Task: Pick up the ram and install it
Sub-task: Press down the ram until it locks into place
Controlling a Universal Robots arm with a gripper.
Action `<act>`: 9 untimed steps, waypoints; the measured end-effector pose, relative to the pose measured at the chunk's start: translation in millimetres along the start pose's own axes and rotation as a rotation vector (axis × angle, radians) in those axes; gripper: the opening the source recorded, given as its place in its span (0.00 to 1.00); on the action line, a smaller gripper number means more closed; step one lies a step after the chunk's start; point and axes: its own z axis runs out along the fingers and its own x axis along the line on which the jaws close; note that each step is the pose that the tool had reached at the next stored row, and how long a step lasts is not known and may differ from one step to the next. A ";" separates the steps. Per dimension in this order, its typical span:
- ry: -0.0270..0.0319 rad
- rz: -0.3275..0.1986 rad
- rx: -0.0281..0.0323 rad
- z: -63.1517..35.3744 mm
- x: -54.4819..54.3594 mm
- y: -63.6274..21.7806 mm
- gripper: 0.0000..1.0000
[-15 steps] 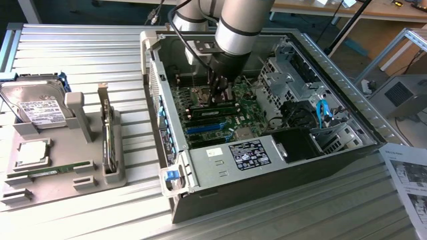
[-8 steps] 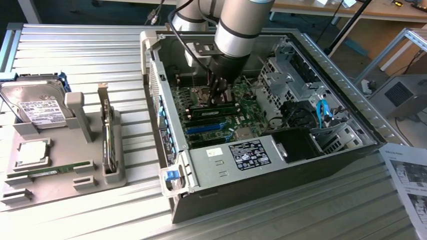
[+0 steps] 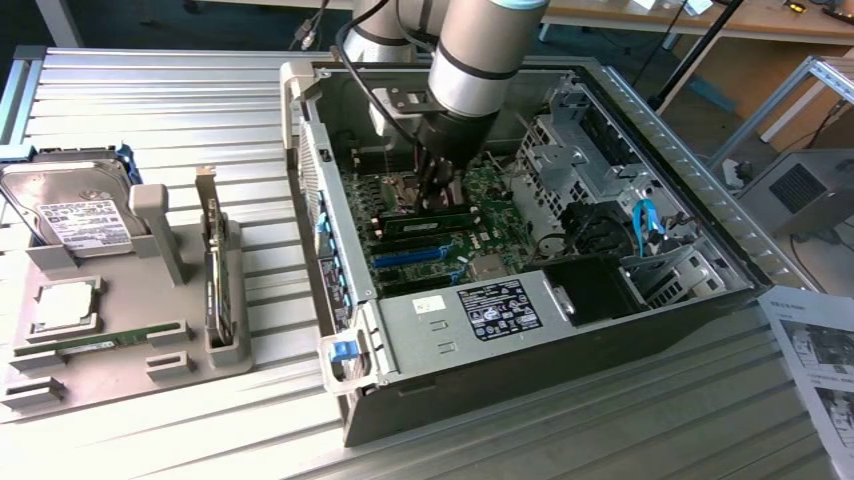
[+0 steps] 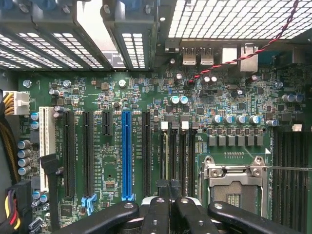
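**Closed jaws over the memory slots, one green stick in the tray**

The ribbed metal desk [image 3: 174, 120] carries an open computer case [image 3: 441, 350] at the centre of the exterior view and a grey tray [image 3: 80, 375] at the lower left. The arm [image 3: 474, 60] comes down from the upper centre through the case's open side. The perforated wall stands near it on the exterior view's left and the metal drive cage [image 3: 587, 150] on the right, so there is little room on either side.

The jaws [image 3: 438, 195] hang just above the motherboard [image 4: 146, 97]. In the wrist view they [image 4: 170, 195] are closed, with nothing clearly held between them. They sit over the narrow memory slots [image 4: 178, 151], between the blue slot [image 4: 126, 156] and the processor socket [image 4: 236, 187]. I cannot tell whether the slot under the tips holds a module.

One ram [image 3: 100, 343] stick lies flat in the tray, well apart from the jaws and outside the case; another stands in a memory slot near the jaws.

Counted: one arm, one case, one tray, one hard drive [image 3: 74, 210], one upright expansion card [image 3: 214, 270], one square processor chip [image 3: 60, 307], two ram sticks, one blue slot, one socket.
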 end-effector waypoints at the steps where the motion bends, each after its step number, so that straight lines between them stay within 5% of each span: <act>1: -0.0001 0.000 0.0001 0.0 0.0 0.0 0.11; 9: -0.0003 0.000 0.0001 3.4 0.1 -0.1 0.11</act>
